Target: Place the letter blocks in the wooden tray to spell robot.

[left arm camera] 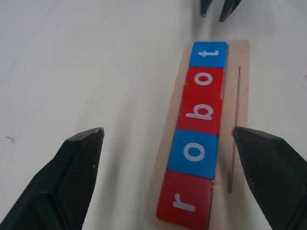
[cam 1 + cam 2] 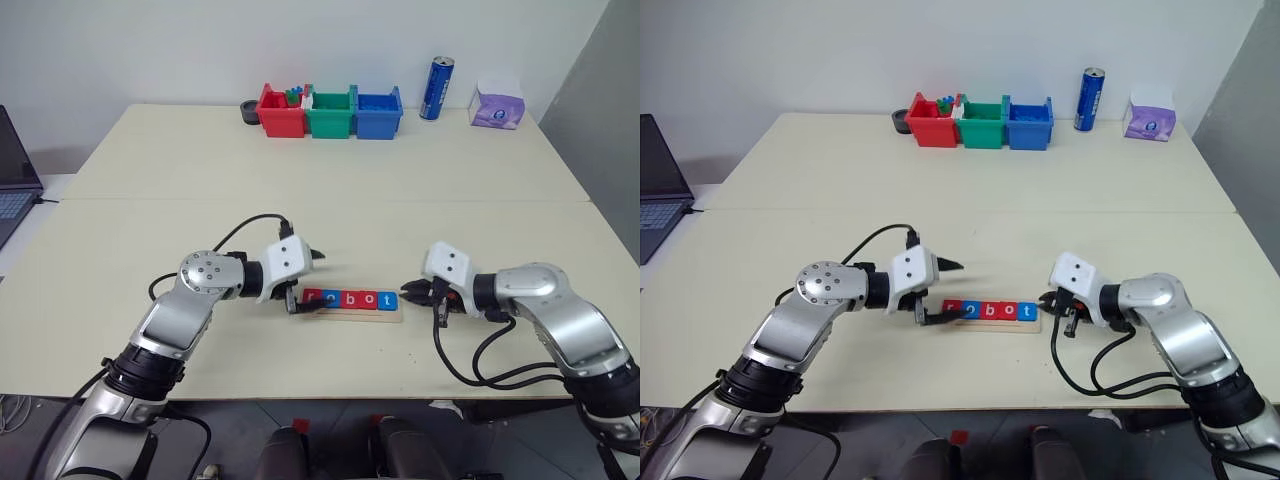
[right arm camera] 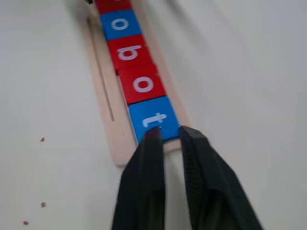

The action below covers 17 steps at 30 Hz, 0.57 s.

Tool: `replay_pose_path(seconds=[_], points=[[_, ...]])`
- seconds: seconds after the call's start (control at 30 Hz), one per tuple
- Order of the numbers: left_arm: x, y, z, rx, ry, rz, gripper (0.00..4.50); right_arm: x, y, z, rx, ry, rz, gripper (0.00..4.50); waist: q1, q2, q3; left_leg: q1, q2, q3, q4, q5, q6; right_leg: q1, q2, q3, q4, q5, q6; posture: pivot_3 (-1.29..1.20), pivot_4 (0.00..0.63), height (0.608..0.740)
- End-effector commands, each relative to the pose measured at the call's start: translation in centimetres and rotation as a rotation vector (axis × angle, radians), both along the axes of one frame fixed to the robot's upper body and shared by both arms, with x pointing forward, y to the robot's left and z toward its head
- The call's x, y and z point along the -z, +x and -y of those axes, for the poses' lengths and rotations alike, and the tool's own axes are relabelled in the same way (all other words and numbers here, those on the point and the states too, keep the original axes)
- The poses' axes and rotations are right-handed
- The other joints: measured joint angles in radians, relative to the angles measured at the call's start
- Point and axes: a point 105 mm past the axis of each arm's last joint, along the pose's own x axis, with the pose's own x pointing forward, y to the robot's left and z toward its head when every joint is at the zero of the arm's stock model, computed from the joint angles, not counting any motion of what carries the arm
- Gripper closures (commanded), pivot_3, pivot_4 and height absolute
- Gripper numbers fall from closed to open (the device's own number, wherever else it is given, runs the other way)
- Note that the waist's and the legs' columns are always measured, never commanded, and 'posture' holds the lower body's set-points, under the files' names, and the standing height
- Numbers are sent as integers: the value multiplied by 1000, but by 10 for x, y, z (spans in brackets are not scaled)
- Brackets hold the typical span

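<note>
Tray: the wooden tray (image 2: pixel 345 314) lies between the two claws, near the table's front edge.
Blocks: five letter blocks (image 1: pixel 198 129) sit in a row on it, reading r, o, b, o, t, so the word looks complete.
Left claw: the left gripper (image 1: pixel 172 177) is spread wide, straddling the r end, holding nothing.
Right claw: the right gripper (image 3: pixel 170 136) is pinched narrow and empty, tips at the blue t tile (image 3: pixel 152 119), probably to square up the row.

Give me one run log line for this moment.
letter blocks: spell robot in wooden tray | left gripper: open, straddling r end | right gripper: nearly closed at t end
</note>
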Motion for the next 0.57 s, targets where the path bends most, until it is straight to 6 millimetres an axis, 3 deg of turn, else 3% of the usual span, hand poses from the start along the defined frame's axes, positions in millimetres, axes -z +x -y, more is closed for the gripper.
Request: replay_pose_path(seconds=[0.03,0.27,0.37,0.57], points=[[-21,14,-36,-240,-186,37,0,-19,2,8,186,167,98,3845,-3,0,0,0,0,0,0,0,0,0,0,0,0,0,0,0,150,740],[1,25,-115,-667,-289,46,0,-2,18,42,723,348,380,3845,-2,-1,-1,1,0,0,-1,0,-1,0,-1,0,1,0,0,0,150,740],[8,25,-127,-749,-333,55,0,9,22,59,902,412,432,3845,0,0,-1,1,0,1,-1,1,-1,0,-2,1,0,0,0,0,150,740],[17,20,-134,-812,-388,70,0,21,22,83,1037,465,492,3845,4,-1,-1,1,-1,2,-1,1,-1,0,-3,1,0,1,1,0,150,740]])
